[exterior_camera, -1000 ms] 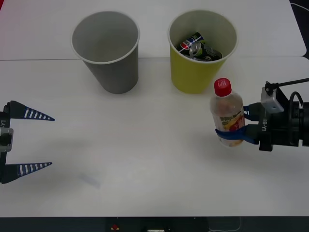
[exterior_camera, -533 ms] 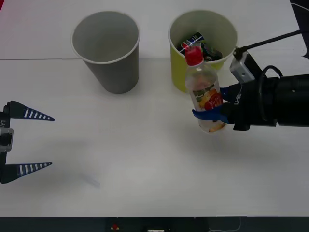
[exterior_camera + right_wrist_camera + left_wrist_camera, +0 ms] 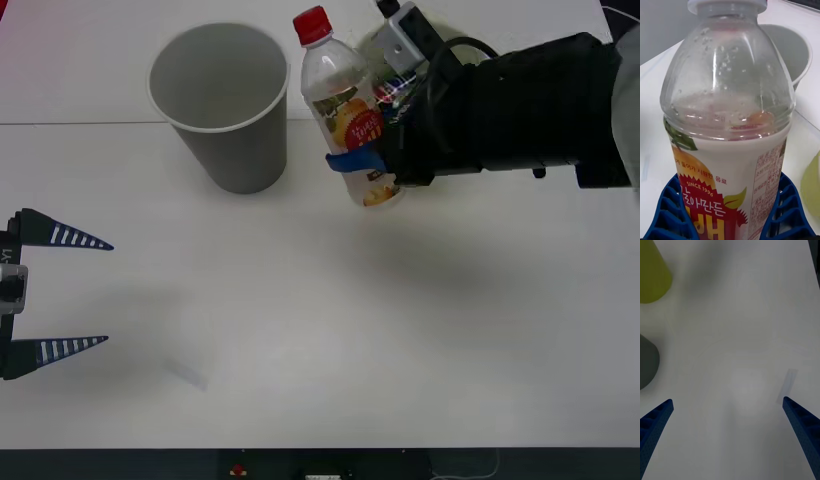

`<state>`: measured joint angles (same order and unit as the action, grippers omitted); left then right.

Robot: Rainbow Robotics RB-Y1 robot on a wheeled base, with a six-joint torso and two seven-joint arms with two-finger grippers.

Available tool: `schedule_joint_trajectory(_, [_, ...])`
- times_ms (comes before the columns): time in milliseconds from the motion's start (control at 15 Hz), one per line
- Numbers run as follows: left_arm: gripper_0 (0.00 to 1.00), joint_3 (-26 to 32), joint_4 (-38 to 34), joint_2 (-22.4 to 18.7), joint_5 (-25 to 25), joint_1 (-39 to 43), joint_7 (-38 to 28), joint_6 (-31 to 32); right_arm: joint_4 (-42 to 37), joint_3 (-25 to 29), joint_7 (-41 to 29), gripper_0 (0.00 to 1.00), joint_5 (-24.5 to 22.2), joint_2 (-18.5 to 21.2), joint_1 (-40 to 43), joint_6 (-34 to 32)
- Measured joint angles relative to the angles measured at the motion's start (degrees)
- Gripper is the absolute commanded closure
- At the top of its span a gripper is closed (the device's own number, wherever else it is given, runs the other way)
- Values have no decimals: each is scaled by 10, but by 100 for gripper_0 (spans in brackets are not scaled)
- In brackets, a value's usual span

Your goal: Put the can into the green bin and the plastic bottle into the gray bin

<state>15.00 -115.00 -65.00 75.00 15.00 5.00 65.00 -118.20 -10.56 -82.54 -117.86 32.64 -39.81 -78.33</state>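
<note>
The plastic bottle [image 3: 340, 100], clear with a red cap and an orange label, hangs tilted above the table just right of the gray bin [image 3: 218, 100]. My right gripper [image 3: 366, 170] is shut on its lower half, and the blue fingers [image 3: 662, 213] clasp the label in the right wrist view. The gray bin's rim [image 3: 797, 52] shows close behind the bottle [image 3: 728, 112]. My right arm hides part of the can and covers the green bin in the front view. The green bin [image 3: 651, 273] appears in the left wrist view. My left gripper [image 3: 108, 292] rests open at the table's left edge.
The white table [image 3: 300, 330] stretches open in front of the bins. A seam [image 3: 80, 123] runs across it behind the gray bin. The gray bin's base [image 3: 646, 362] and a faint smudge [image 3: 789, 384] show in the left wrist view.
My right gripper has lifted the bottle and carried it left and farther back, from beside the green bin to just right of the gray bin's rim. The left arm has not moved.
</note>
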Motion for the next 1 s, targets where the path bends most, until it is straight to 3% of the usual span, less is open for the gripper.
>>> schedule_joint_trajectory(667, [0,0,0,0,0,0,0,0,336,-43,3,100,-42,-114,-278,11])
schedule_joint_trajectory(1000, [0,0,0,0,0,0,0,0,492,-87,40,100,-66,-164,-350,113])
